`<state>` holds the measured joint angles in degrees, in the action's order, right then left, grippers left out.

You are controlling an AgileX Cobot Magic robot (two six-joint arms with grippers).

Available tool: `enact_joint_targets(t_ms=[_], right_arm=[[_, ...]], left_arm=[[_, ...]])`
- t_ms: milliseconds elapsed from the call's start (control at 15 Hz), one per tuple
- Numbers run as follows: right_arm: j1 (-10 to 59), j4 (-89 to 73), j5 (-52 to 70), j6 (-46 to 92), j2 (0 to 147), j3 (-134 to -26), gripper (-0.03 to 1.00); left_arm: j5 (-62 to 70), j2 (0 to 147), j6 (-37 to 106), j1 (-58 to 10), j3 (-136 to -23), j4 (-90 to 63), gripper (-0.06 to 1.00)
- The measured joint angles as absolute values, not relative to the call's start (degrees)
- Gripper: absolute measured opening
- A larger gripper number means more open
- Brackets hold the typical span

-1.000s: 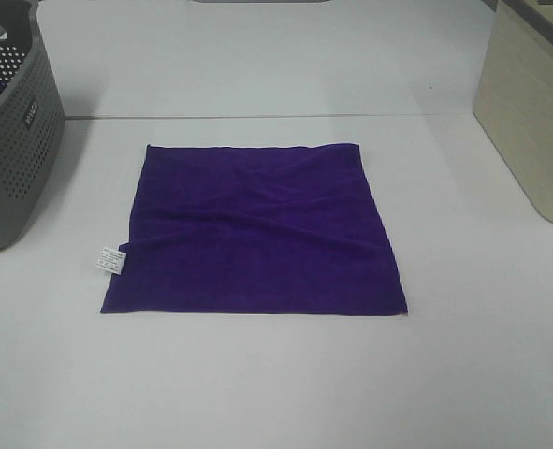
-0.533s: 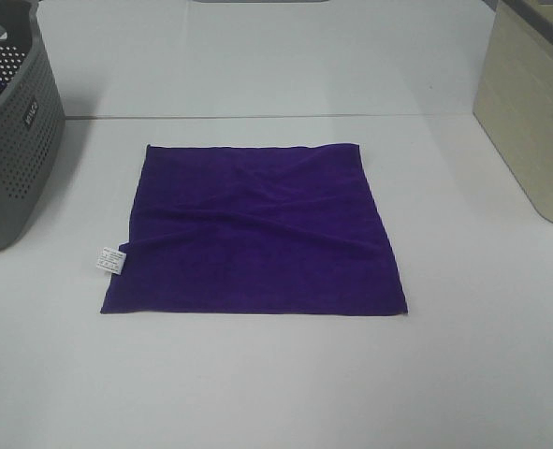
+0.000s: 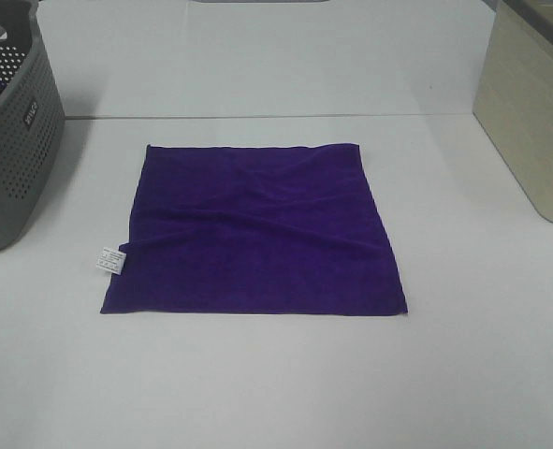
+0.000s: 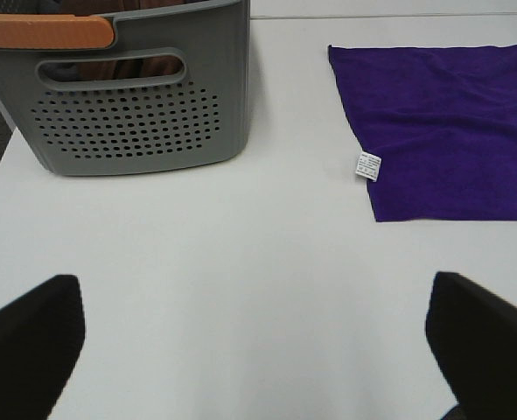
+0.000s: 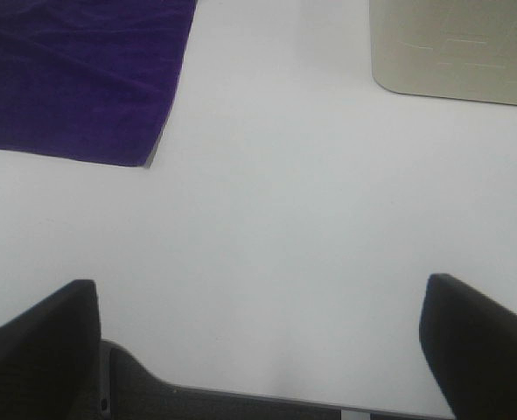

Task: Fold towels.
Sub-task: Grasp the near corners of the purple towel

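Observation:
The deep purple towel (image 3: 257,229) lies spread flat in the middle of the white table, with a few shallow creases. Its small white care tag (image 3: 110,260) sticks out from the left edge near the front corner. The towel also shows in the left wrist view (image 4: 450,122) with its tag (image 4: 367,165), and a corner of it shows in the right wrist view (image 5: 74,79). Neither arm appears in the exterior high view. My left gripper (image 4: 258,350) is open and empty over bare table, well short of the towel. My right gripper (image 5: 262,346) is open and empty near the table's front edge.
A grey perforated basket (image 3: 9,140) stands at the left; in the left wrist view (image 4: 136,105) it has an orange handle and cloth inside. A beige bin (image 3: 533,103) stands at the right, also in the right wrist view (image 5: 455,48). The table's front edge (image 5: 241,398) is close.

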<state>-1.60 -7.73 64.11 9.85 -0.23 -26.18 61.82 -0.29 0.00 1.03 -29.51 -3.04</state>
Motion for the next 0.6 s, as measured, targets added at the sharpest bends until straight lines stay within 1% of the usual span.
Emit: enact_joint_targets(t_ms=[600], right_arm=[[-1.60,-7.79,64.11,9.85,-0.23,-26.18,0.96]], left_arm=[[61.82,-0.29,0.00,1.03,-29.51,-3.04,0.99]])
